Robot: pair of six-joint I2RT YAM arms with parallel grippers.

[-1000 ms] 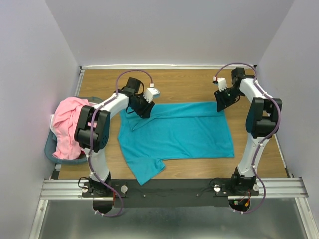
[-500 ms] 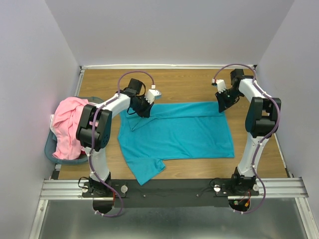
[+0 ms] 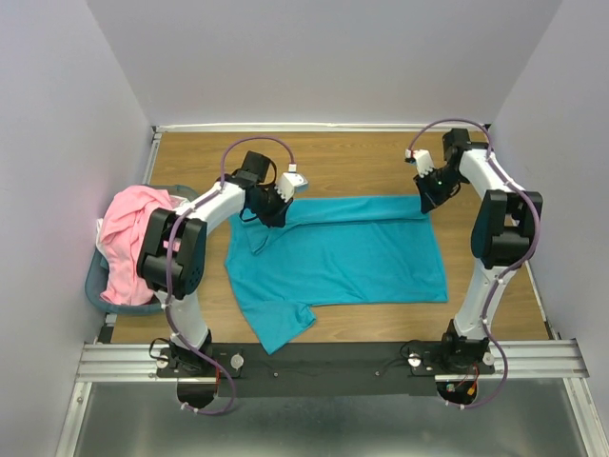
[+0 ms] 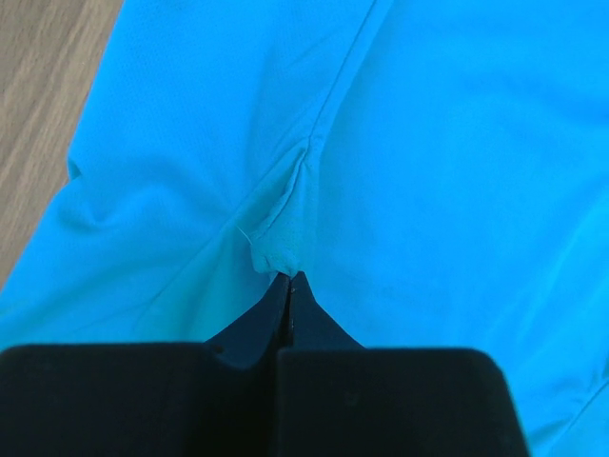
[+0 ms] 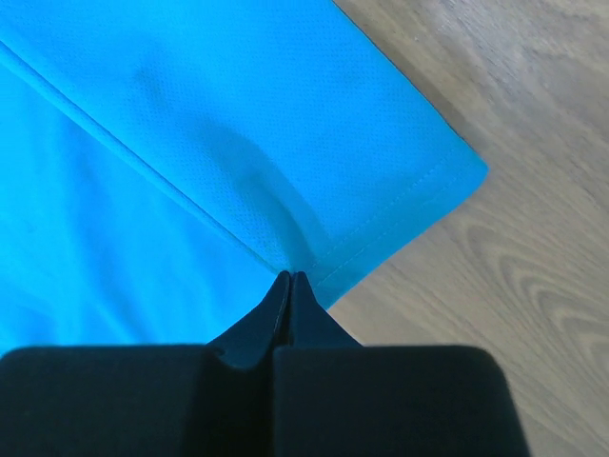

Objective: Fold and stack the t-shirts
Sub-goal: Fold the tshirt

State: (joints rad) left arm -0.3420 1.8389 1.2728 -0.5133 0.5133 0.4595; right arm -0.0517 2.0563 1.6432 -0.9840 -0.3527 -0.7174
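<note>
Bench (image 3: 362,154): wood-grain top under everything.
Teal t-shirt (image 3: 352,257): spread flat across the middle, one sleeve trailing toward the near edge.
Basket (image 3: 93,282): blue-grey, at the left edge.
Pink t-shirt (image 3: 128,238): heaped in the basket, spilling over its rim.
Left hand (image 4: 289,282): pinched tight on a tuck of teal cloth at the shirt's far left.
Right hand (image 5: 289,278): clamped on the hem at its far right corner.
</note>
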